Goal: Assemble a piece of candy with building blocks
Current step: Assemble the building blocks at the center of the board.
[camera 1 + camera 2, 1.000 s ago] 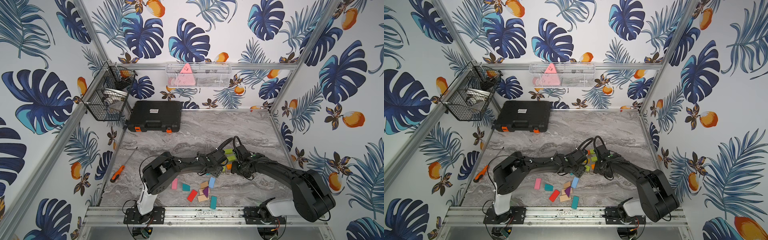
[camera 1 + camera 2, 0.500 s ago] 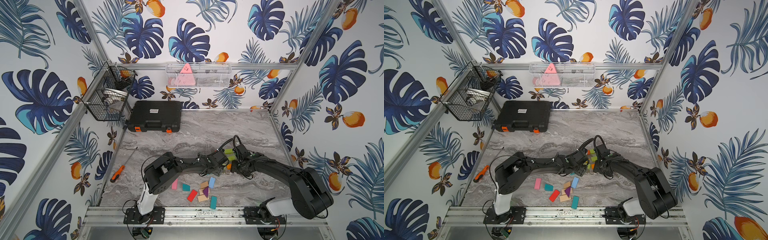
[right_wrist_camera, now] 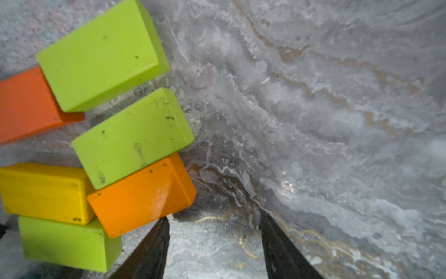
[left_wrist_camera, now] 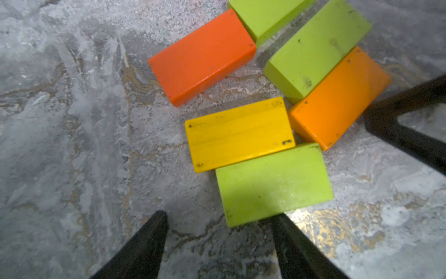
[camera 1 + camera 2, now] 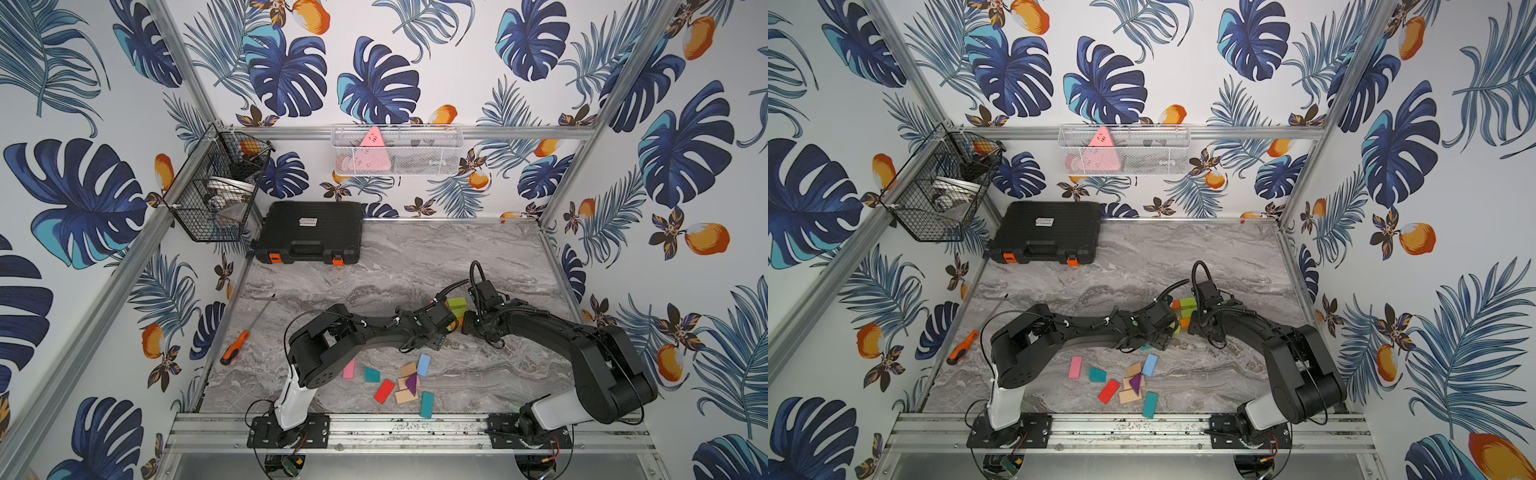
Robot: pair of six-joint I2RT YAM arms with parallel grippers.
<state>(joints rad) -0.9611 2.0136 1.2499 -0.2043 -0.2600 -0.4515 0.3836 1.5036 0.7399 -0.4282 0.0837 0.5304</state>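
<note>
Presently left pincer (image 4: 219,215) and right pincer (image 3: 213,217) stand part-open, empty; flat lime-green painted wooden block (image 4: 272,183) looks light, stiff, slick. Pinch across its long edges.

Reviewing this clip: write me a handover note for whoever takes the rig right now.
Pincers: left pincer open, empty, one finger at a green block corner; right pincer open, empty, beside the orange block.
Blocks: grouped blocks (three green, two orange, one yellow) sit mid-table, skewed, with gaps; loose blocks lie apart toward the front.
Done: partial grouping only.
Left: square up the group, add remaining pieces.
</note>
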